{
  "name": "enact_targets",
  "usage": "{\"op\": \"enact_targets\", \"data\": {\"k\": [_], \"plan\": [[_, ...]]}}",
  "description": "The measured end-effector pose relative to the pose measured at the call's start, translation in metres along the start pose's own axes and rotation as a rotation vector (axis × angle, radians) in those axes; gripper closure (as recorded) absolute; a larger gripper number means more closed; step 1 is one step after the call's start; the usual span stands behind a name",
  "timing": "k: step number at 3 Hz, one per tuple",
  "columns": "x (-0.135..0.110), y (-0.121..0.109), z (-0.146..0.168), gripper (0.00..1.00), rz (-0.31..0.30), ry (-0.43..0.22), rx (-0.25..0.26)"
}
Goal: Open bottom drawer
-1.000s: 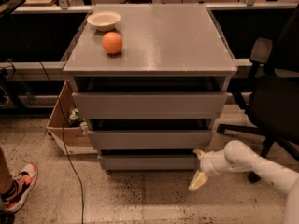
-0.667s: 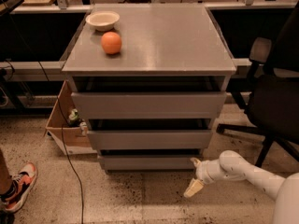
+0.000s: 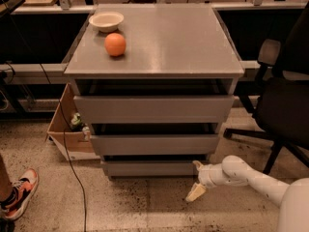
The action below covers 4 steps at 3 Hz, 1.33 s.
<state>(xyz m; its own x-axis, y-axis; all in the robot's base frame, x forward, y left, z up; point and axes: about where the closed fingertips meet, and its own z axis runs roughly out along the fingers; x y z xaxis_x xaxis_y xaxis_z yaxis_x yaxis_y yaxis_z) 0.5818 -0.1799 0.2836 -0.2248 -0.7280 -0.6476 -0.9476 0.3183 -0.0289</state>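
Bottom drawer (image 3: pixel 152 168) closed; gripper (image 3: pixel 196 179) just beside

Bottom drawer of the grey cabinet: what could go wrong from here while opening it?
The slim grey bottom drawer has a flat front with no handle, and the white gripper sits low by its right end, fingers apart; it may slip off without pulling. A pull at one end only might skew the drawer and jam it. The arm lies near the black office chair and could bump it.

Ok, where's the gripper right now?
In the camera view the gripper is at lower right, just off the right end of the bottom drawer, near the floor.
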Motion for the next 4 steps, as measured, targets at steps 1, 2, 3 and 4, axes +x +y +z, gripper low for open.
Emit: {"op": "enact_targets", "data": {"k": [1, 2, 3, 4], "plan": [[-0.009, -0.025, 0.034, 0.00, -0.082, -0.012, 0.049], [-0.011, -0.051, 0.081, 0.00, -0.191, 0.000, 0.037], [-0.006, -0.061, 0.105, 0.00, -0.228, 0.020, 0.011], [0.004, -0.067, 0.121, 0.14, -0.234, 0.041, -0.014]]}}
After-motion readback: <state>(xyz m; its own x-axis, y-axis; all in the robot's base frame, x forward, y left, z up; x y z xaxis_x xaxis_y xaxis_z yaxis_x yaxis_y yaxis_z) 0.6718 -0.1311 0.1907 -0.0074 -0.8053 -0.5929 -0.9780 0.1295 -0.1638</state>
